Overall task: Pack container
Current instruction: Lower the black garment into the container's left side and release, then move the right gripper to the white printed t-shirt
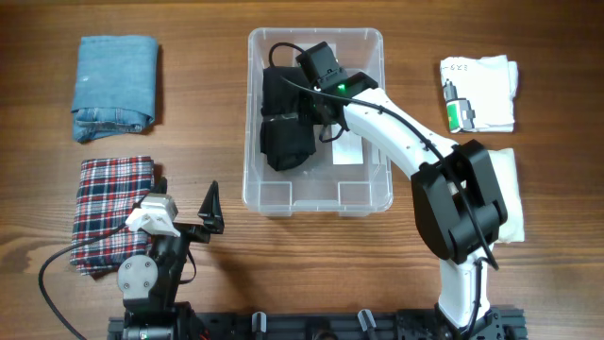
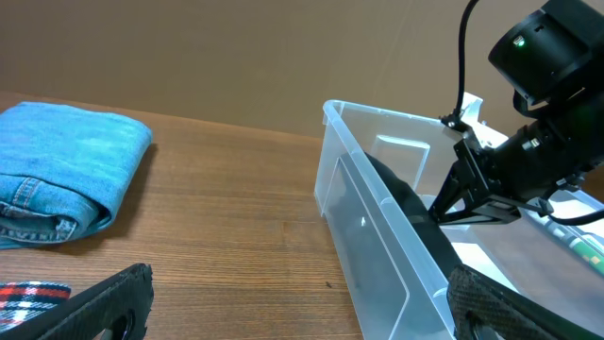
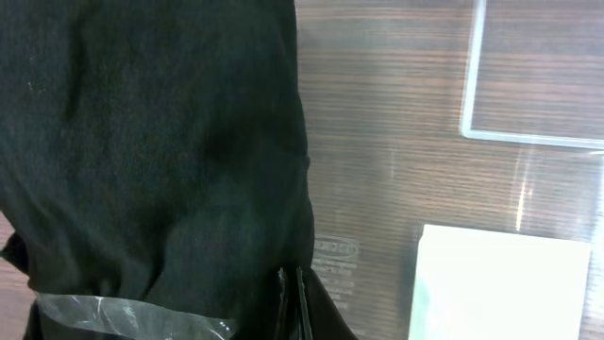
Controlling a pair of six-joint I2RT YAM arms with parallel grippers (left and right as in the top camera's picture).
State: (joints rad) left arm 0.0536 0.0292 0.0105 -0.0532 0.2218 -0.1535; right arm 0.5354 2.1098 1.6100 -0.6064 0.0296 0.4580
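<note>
The clear container (image 1: 363,194) stands at the middle of the table, and a folded black garment (image 1: 283,132) lies in its left half. My right gripper (image 1: 316,111) reaches down inside the container and is shut on the right edge of the black garment (image 3: 142,142). In the right wrist view its closed fingertips (image 3: 293,295) pinch the fabric above the container floor (image 3: 396,142), next to the white label (image 3: 500,283). My left gripper (image 1: 212,210) is open and empty near the front left. In its own view (image 2: 302,307) it faces the container wall (image 2: 377,246).
Folded blue jeans (image 1: 115,85) lie at the back left, also in the left wrist view (image 2: 66,170). A folded plaid shirt (image 1: 109,208) lies under the left arm. A white folded garment (image 1: 486,90) with a green tag lies at the back right. A white cloth (image 1: 510,189) lies beneath the right arm.
</note>
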